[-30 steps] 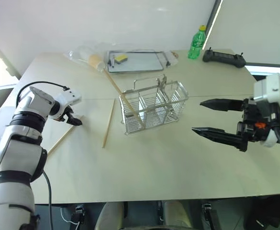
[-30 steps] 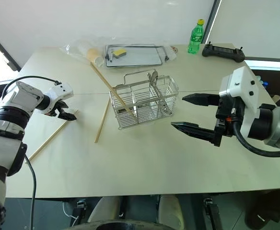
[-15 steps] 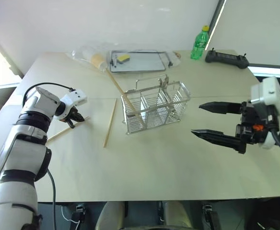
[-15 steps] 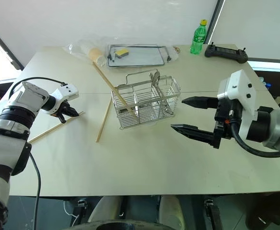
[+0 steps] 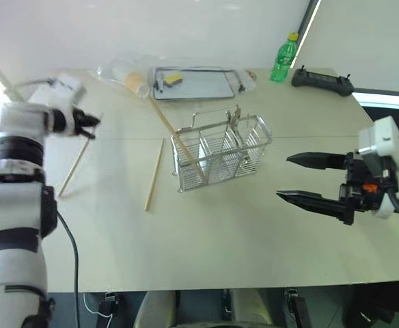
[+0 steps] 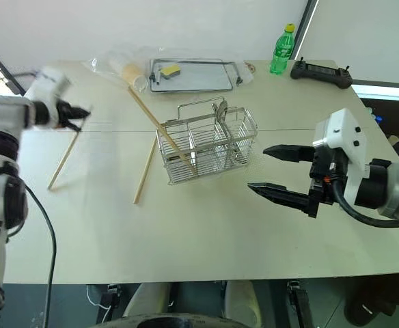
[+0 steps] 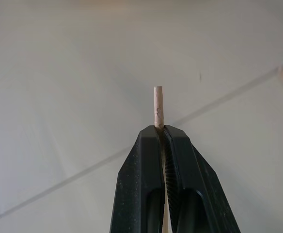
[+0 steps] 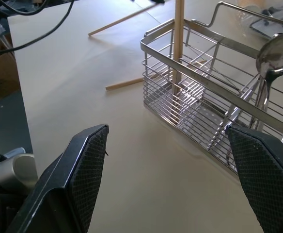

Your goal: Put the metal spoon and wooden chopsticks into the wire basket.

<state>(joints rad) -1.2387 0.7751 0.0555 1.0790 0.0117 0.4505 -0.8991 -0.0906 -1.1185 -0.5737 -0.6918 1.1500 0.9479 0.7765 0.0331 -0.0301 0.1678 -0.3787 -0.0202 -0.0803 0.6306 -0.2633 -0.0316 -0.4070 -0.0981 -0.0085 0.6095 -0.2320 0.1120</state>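
The wire basket (image 5: pixel 221 154) stands mid-table. The metal spoon (image 8: pixel 276 54) sits upright in it, bowl up. One of the wooden chopsticks (image 5: pixel 172 133) leans in the basket's left compartment, and another (image 5: pixel 154 175) lies flat on the table to the basket's left. A third chopstick (image 5: pixel 74 164) slants down toward the table from my left gripper (image 5: pixel 89 125), which is shut on its upper end (image 7: pixel 158 103) high at the far left. My right gripper (image 5: pixel 284 176) hovers open to the right of the basket, nothing between its fingers (image 8: pixel 89 162).
A flat grey tray (image 5: pixel 206 87) with a yellow sponge (image 5: pixel 173 81) sits at the back, a clear plastic bag with a cup (image 5: pixel 127 78) beside it. A green bottle (image 5: pixel 281 60) and a black controller (image 5: pixel 321 81) stand at the back right.
My left gripper has shut on the far-left chopstick and raised its end off the table, moving up and away. The right gripper has stayed put, still open.
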